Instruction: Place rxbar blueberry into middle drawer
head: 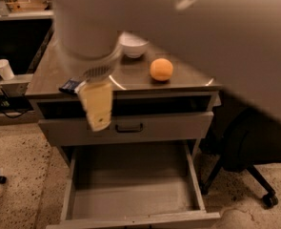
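No text is readable, not even on the claw (97,105) before the cabinet (178,127).

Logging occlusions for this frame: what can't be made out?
Camera view:
- rxbar: only a corner shows at the front left of the cabinet top; the arm covers the rest.
- gripper: blurred, hanging before the cabinet's left front, beside the rxbar.
- bowl: upper part behind the arm.
- drawer: front cut by the bottom edge.
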